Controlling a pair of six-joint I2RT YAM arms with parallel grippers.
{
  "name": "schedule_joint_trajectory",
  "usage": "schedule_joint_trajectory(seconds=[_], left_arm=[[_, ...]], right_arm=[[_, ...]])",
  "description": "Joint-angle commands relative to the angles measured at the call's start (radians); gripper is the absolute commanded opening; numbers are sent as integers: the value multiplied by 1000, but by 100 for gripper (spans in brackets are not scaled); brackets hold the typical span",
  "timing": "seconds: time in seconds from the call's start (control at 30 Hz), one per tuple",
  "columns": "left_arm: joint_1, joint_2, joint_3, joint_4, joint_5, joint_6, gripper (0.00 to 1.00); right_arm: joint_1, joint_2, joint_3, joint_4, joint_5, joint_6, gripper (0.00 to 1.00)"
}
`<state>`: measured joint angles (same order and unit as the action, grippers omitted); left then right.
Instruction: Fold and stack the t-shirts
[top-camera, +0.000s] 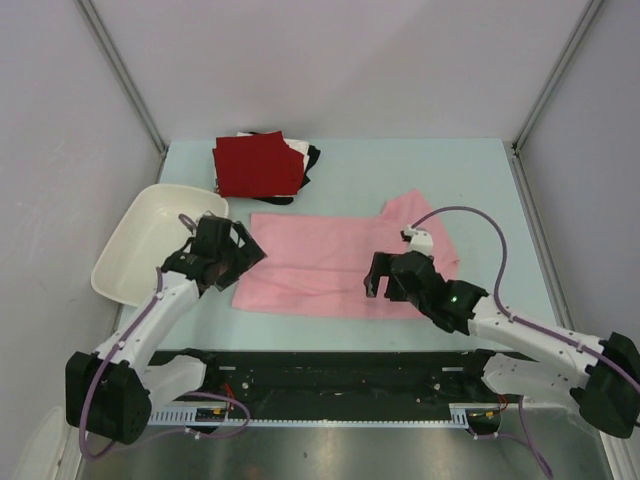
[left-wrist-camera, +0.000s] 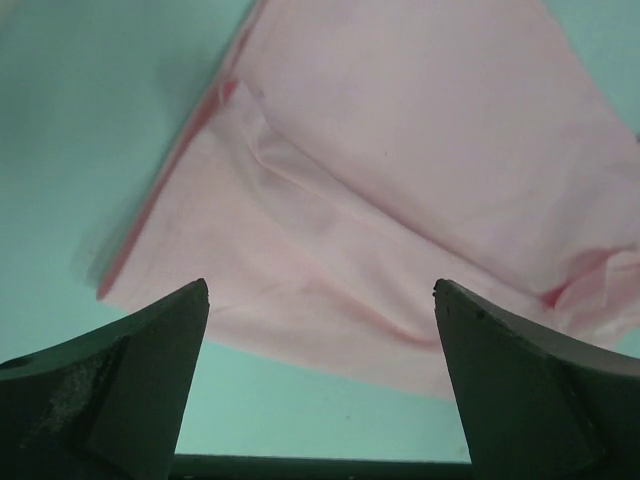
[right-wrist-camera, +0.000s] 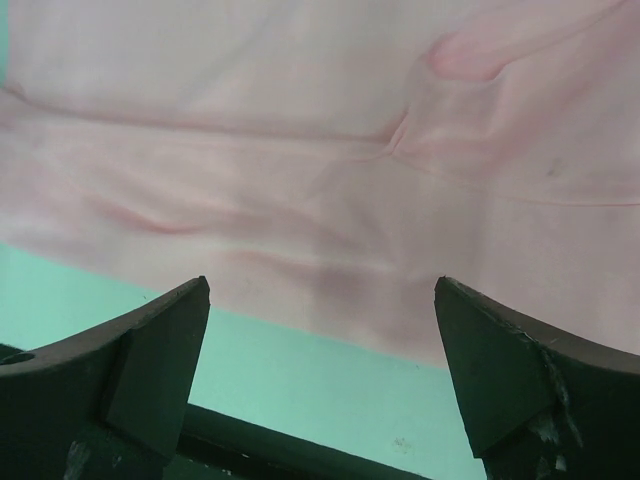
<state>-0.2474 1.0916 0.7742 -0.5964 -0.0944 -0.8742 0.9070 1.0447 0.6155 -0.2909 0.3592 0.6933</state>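
Two gape empty: left end effector (left-wrist-camera: 320, 292); right end effector (right-wrist-camera: 322, 285); pink t-shirt (top-camera: 320, 262) beneath.

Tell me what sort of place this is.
Probably a robot test cell in a lab: plain panel walls box in a teal table, a cable tray runs along its near edge, and a pink t-shirt lies flat near a folded stack.
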Motion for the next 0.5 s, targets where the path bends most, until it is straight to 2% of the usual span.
schedule_joint_trajectory(seconds=[0.0,0.13,0.23,0.47], left_arm=[[-58,-67,-97,-22,120,-43,100],[-87,-226,-321,84,202,-167,100],[-102,-318,-415,87,185,-230,100],[-104,-509,-550,87,118,-385,100]], right_arm=[[-57,-101,79,-255,102,95,99],[-167,-169,38,-318,52,124,100],[-189,-235,-8,-358,-5,211,100],[-188,-465,-187,-412,-3,457,100]])
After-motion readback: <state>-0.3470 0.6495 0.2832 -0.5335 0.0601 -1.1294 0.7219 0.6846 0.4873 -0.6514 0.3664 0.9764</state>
